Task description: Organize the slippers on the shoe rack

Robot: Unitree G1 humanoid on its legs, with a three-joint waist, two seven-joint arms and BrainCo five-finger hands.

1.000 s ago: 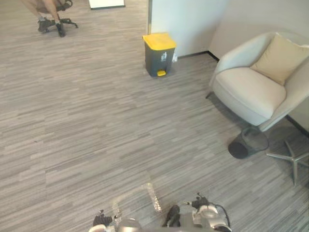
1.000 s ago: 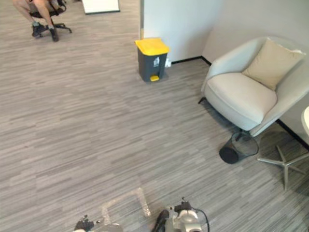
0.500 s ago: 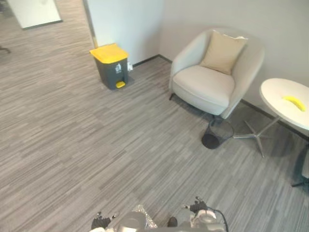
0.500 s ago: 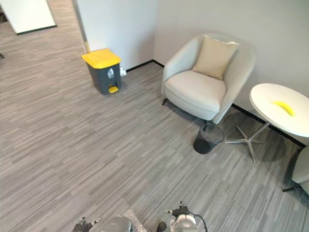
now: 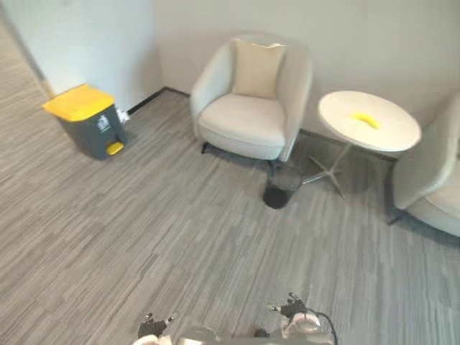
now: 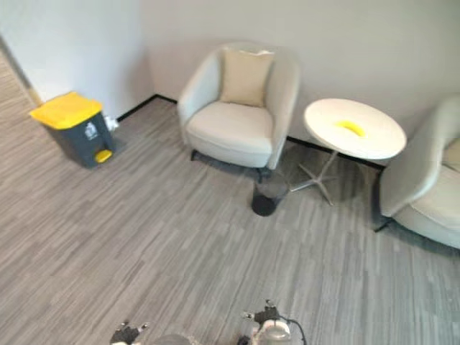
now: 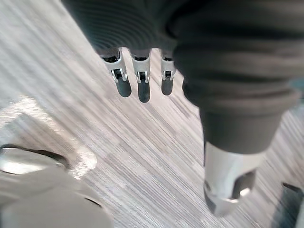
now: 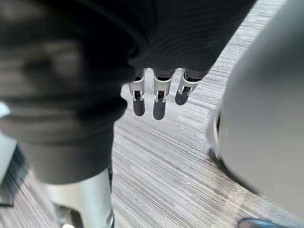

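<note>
My left hand [image 7: 141, 78] hangs over the grey striped floor, its fingers straight and relaxed and the thumb [image 7: 229, 178] apart, with nothing in it. My right hand [image 8: 158, 97] hangs the same way above the floor, fingers straight and empty. Both hands are low at my sides.
A grey bin with a yellow lid [image 5: 86, 121] stands by the wall at the left. A cream armchair [image 5: 248, 108] with a cushion, a black wire wastebasket [image 5: 280, 188], a round white table [image 5: 388, 129] bearing a banana [image 5: 365, 119], and a second chair [image 5: 431, 180] line the far wall.
The camera has swung to the right: the bin slid left, the armchair moved to the middle, and the round table and second chair came into view. The seated person is gone from view.
</note>
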